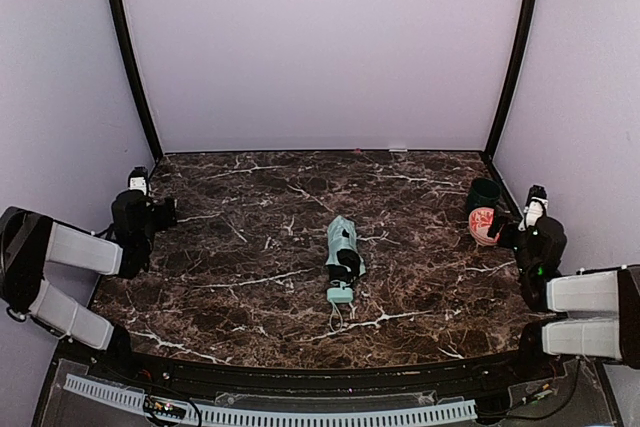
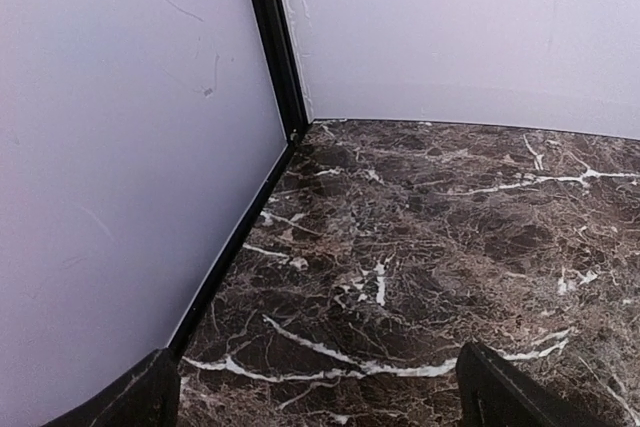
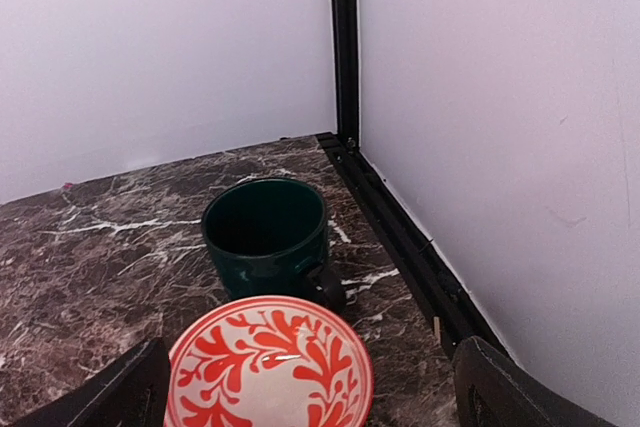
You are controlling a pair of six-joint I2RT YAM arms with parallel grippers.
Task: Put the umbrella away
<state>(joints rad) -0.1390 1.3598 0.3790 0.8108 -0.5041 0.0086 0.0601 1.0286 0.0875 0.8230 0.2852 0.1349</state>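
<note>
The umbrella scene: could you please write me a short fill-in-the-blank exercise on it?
1. The folded umbrella lies on the marble table, touched by ____ hand.
2. In the right wrist view, the dark green cup stands just behind the orange-and-white ____.
3. The left hand and the right hand both stand ____, holding nothing.
4. Seen from above, the cup sits at the table's ____ edge.

Missing words: neither; bowl; open; right.
</note>
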